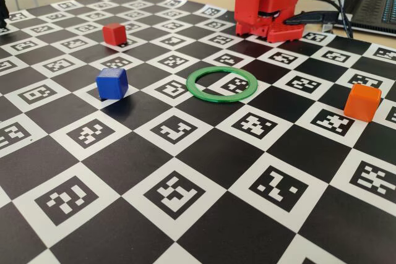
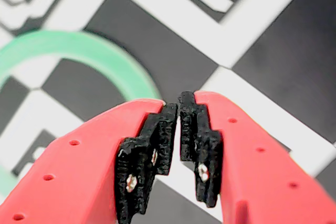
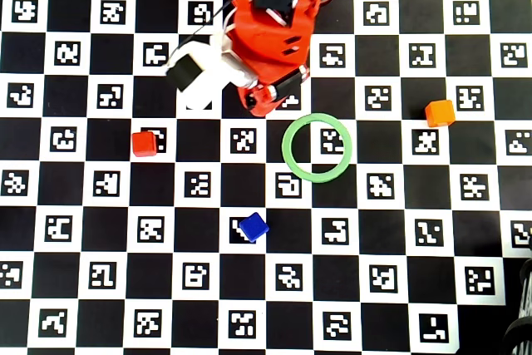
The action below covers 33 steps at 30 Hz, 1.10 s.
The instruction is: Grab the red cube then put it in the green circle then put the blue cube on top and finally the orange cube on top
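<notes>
Tool (image 2: 178, 103): jaws closed together, holding nothing | thin green plastic ring (image 3: 317, 148) flat on checkered worktop (image 3: 349, 288), centre open | overhead view, from ring: small red cube (image 3: 144, 144) 9 o'clock, blue cube (image 3: 253, 227) 7 o'clock, orange cube (image 3: 440, 113) 2 o'clock, all apart.

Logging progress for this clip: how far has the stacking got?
Nothing is done yet. The green circle is empty, and the red cube, blue cube and orange cube sit apart on the checkered board. The claw is shut and empty, near the ring. All three placements remain, red first.
</notes>
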Available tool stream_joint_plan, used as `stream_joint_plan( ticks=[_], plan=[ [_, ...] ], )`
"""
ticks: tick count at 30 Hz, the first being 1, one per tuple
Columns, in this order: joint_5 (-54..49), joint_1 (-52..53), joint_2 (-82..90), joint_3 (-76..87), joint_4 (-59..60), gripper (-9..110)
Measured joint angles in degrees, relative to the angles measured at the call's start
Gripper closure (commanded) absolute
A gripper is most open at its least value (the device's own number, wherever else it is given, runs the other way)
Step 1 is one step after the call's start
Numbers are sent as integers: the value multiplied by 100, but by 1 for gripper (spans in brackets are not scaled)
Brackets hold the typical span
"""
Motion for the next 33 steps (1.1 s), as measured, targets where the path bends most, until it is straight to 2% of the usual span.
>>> stream_joint_plan(
  ticks=[9,18,25,33],
  plan=[
    [9,1591,-1441,-1195,448,86],
    [70,2461,-2188,-1617,422,68],
    [334,2953,-2760,-2013,360,61],
    [343,3015,-3217,-2039,-97,59]
  ],
)
